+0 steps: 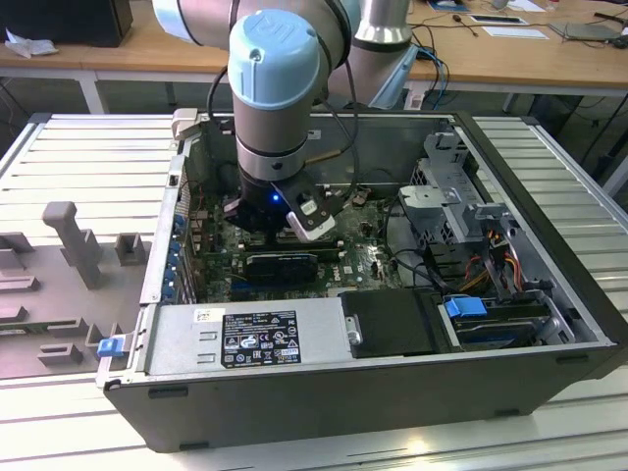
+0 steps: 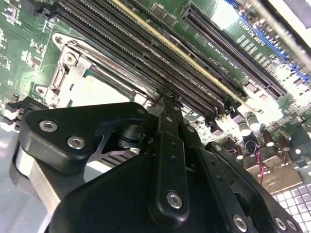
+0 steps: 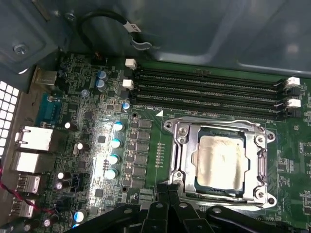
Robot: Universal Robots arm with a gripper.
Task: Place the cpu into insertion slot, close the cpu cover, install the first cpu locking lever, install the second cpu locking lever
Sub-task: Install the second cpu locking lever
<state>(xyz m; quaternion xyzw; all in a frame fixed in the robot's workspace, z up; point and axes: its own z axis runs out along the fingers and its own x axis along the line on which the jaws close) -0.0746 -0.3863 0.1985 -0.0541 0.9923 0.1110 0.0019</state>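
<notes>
Currently logged, item by item. Arm (image 1: pixel 275 88): grey with pale blue caps, reaching down into the open computer case (image 1: pixel 392 392) in the exterior view. Gripper (image 3: pixel 167 191): black, low over the green board (image 3: pixel 97 145) at the socket's edge; its fingers (image 2: pixel 167 116) look drawn together with nothing between them (the tips themselves are partly hidden by the linkage). Chip (image 3: pixel 219 161): silvery, with a pale smear on top, seated flat in the socket (image 3: pixel 219 194). Cover (image 3: pixel 182 145): bright metal frame lying down around the chip, its window showing the chip's top. Whether the locking levers are latched cannot be told. Memory slots (image 3: pixel 209 92): long and black, at 12 o'clock from the socket in the first wrist view, and just beside the fingers in the second wrist view. Capacitors (image 3: pixel 114 150): a row at 9 o'clock from the socket.
</notes>
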